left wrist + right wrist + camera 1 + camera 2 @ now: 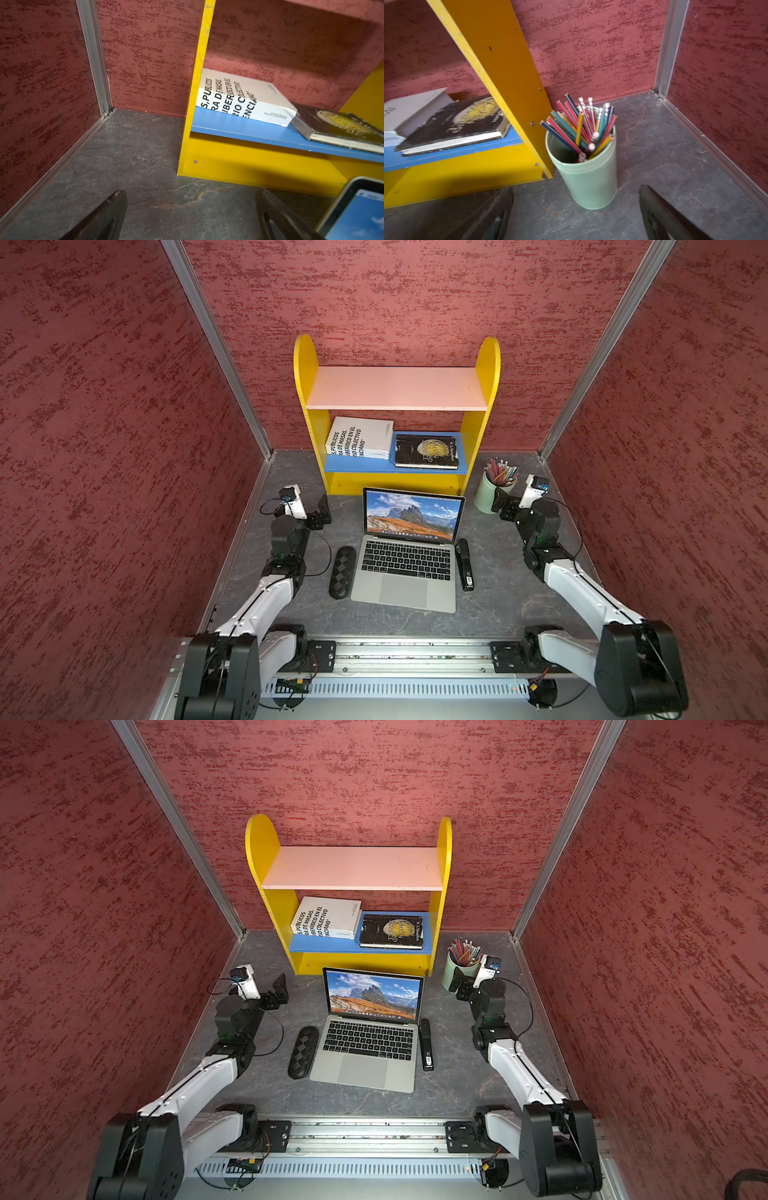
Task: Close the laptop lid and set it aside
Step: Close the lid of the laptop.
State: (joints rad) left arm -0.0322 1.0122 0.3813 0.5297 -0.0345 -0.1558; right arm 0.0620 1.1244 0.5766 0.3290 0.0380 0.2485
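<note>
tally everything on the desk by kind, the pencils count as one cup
laptop: 1
books: 2, white book and black book
yellow shelf unit: 1
pencil cup: 1
black stapler: 1
black oval case: 1
total: 7

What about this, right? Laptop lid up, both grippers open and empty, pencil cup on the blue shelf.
No: the right wrist view shows the pencil cup on the table beside the bookshelf, not on the blue shelf. The rest holds.
</note>
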